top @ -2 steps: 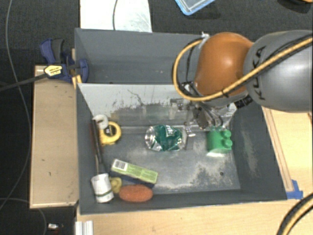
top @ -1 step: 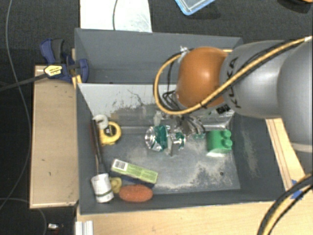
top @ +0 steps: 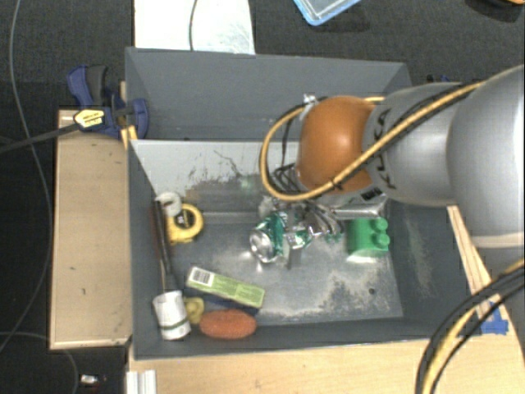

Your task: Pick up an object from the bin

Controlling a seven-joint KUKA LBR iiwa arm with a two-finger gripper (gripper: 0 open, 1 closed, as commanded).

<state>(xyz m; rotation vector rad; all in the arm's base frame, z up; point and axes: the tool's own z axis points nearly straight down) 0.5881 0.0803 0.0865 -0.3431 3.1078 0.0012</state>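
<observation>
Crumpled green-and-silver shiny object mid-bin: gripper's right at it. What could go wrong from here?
1. The crumpled green-and-silver shiny object looks uneven and glossy, so it may slip or twist away from the gripper on a lift.
2. The green studded plastic block lies close on the right, below the wrist. It could get nudged or dragged along.
3. The orange wrist cover hides much of the contact area, so the grasp is hard to check from this view.
</observation>
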